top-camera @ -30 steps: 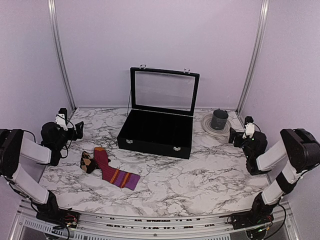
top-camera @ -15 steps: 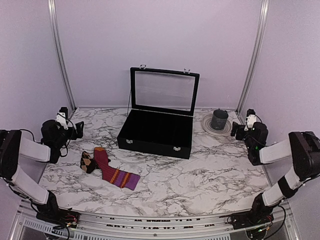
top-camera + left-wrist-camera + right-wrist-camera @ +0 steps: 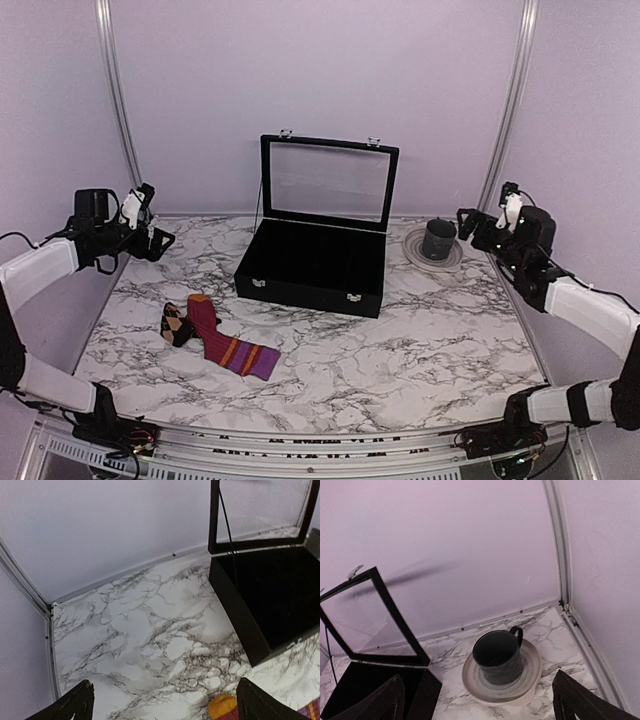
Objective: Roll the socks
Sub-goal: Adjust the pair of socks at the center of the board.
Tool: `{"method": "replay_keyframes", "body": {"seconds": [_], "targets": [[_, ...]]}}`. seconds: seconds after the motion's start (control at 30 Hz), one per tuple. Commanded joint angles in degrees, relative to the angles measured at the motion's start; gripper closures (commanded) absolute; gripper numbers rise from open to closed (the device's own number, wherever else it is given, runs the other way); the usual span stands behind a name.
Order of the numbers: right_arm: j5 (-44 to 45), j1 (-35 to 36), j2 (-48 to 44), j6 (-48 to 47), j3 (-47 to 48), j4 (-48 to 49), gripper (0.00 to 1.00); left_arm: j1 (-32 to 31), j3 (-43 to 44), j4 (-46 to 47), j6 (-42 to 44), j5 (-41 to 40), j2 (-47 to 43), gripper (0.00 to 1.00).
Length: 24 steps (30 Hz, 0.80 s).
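1. The left pincer (image 3: 155, 240) hung in the air above the far left corner of the marble table (image 3: 420, 350). Its fingers were spread wide and held nothing. Its wrist camera showed a dark fingertip at each lower corner, with marble and the red sock's orange tip between them.
2. The socks (image 3: 210, 335) lay on the near left part of the table, in front of the box's left corner and well apart from both pincers. The argyle sock (image 3: 176, 325), dark with tan diamonds, sat bunched up, touching the left side of the red sock (image 3: 232, 348). The red sock lay flat on a slant, with its orange-tipped end toward the back, orange stripes along it and its purple cuff nearest the front.
3. A black box (image 3: 318, 262) stood at the middle of the table toward the back. Its lid, with a clear pane, was raised upright at the rear.
4. A dark mug (image 3: 438, 239) stood upright on a round grey plate (image 3: 412, 248), just right of the box near the back wall.
5. The right pincer (image 3: 472, 228) hung in the air near the far right corner, close above and right of the mug. Its fingers were spread wide and it held nothing.
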Motion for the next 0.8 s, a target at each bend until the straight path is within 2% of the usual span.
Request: {"method": "replay_keyframes", "body": {"seconds": [0.0, 0.2, 0.37, 0.47, 0.6, 0.77], "targets": [[1.94, 17.09, 2.66, -3.49, 5.22, -12.67, 0.0, 0.03, 0.77, -21.57, 13.16, 7.72, -3.08, 0.01], [11.53, 38.04, 11.15, -2.95, 7.76, -15.26, 0.05, -0.11, 1.12, -30.76, 21.97, 9.45, -3.9, 0.01], [10.99, 51.72, 23.2, -1.03, 12.29, -14.0, 0.11, -0.32, 0.69, -32.47, 25.46, 7.23, -2.32, 0.01], [8.11, 56.68, 32.54, -1.11, 17.99, -15.0, 0.15, -0.83, 0.16, -32.24, 27.02, 5.11, -1.4, 0.0], [1.89, 59.53, 42.33, 0.46, 24.83, -15.21, 0.21, -2.03, -0.74, -31.72, 30.13, 1.23, -0.26, 0.01], [-1.13, 61.9, 50.76, 0.95, 30.53, -14.59, 0.23, -3.45, -3.86, -30.34, 32.66, -2.13, 0.0, 0.0]]}}
